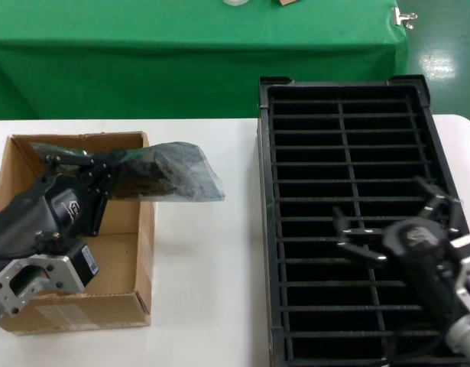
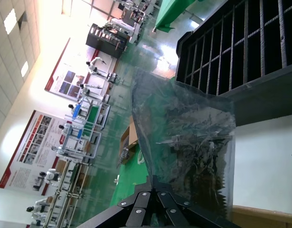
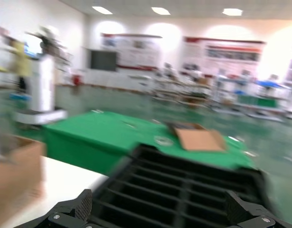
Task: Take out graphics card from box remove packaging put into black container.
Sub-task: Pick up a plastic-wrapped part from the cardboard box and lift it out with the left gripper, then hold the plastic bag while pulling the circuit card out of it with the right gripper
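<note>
My left gripper (image 1: 112, 172) is shut on the near end of the grey-green packaging bag (image 1: 173, 172) and holds it above the brown cardboard box (image 1: 128, 306), with its far end reaching over the box's right wall. A dark shape, the graphics card (image 1: 143, 177), shows through the bag; its bracket is hidden. In the left wrist view the bag (image 2: 183, 137) runs out from the shut gripper (image 2: 154, 183). My right gripper (image 1: 393, 214) is open and empty above the black container (image 1: 264, 229), which also shows in the right wrist view (image 3: 183, 185) beyond the gripper (image 3: 157, 209).
A green-covered table (image 1: 181, 46) stands behind the white work table (image 1: 204, 267). The box stands at the left and the black container at the right, with a strip of bare white table between them. The box floor (image 1: 116, 256) is bare.
</note>
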